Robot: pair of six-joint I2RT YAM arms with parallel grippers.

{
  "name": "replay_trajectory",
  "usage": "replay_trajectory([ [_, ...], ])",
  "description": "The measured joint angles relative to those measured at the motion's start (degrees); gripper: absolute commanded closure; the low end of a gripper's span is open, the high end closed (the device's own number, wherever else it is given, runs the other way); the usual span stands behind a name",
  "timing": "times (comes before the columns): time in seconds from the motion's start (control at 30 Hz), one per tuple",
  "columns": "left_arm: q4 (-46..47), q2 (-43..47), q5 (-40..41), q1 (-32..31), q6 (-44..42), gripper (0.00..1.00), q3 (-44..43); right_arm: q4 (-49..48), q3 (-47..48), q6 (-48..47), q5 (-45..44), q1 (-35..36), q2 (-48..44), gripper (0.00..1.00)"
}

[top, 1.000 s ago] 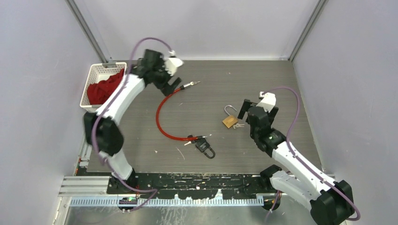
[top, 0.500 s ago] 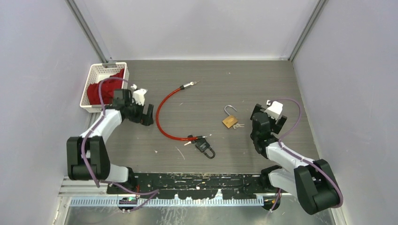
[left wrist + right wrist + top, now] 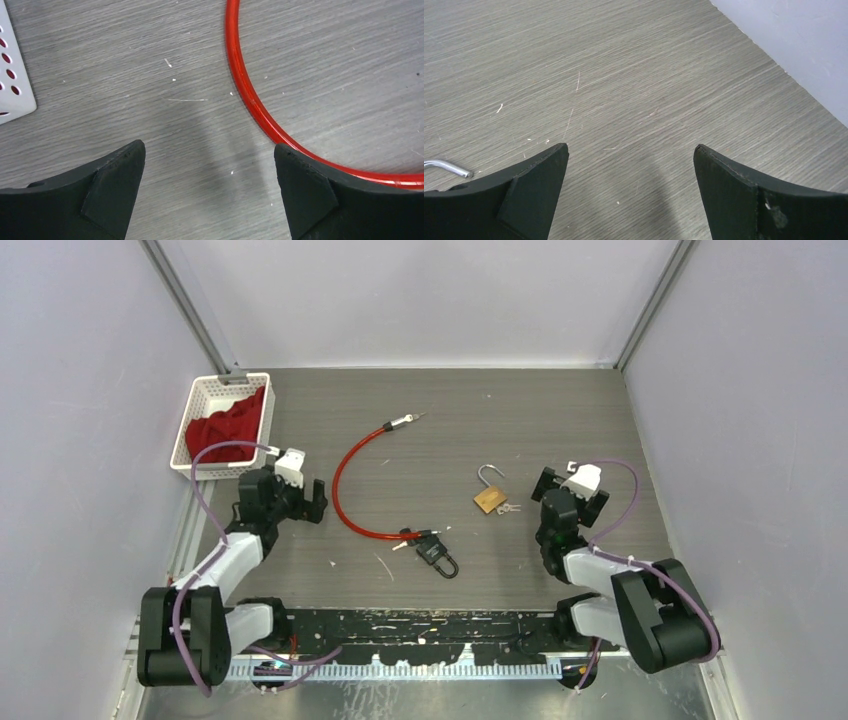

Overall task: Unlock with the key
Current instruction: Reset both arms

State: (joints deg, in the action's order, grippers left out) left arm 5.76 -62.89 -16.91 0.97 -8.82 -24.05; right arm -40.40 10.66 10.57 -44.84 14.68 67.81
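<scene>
I see the brass padlock (image 3: 489, 500), shackle raised, lying right of centre on the worktop (image 3: 450, 410), the key (image 3: 509, 508) at its right side. My right gripper (image 3: 572, 490) sits nearby, spread and empty. The left gripper (image 3: 300, 502), also spread, is beside the red cable (image 3: 345, 490).

The left arm (image 3: 232, 558) is folded back at the near left, its forearm reaching up and to the right. The left gripper (image 3: 298, 502) is held low and points away from the base, its dark fingers (image 3: 110, 185) spread wide with nothing between them. The right arm (image 3: 610, 575) is folded the same way at the near right. The right gripper (image 3: 572, 492) is also low, facing the far side, its jaws wide apart and empty.
</scene>
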Motion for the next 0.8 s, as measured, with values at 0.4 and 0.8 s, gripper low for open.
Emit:
replay_trajectory([
  [0.4,28.02,-17.88,3.48,0.0,5.44,0.0,2.43,-11.28,-1.46,-2.38,8.63,-5.2,6.01,0.0],
  [0.8,48.09,-25.75,3.34,-0.11,6.93,0.01,9.29,-23.21,-0.5,-6.1,18.49,-9.7,18.97,0.0],
])
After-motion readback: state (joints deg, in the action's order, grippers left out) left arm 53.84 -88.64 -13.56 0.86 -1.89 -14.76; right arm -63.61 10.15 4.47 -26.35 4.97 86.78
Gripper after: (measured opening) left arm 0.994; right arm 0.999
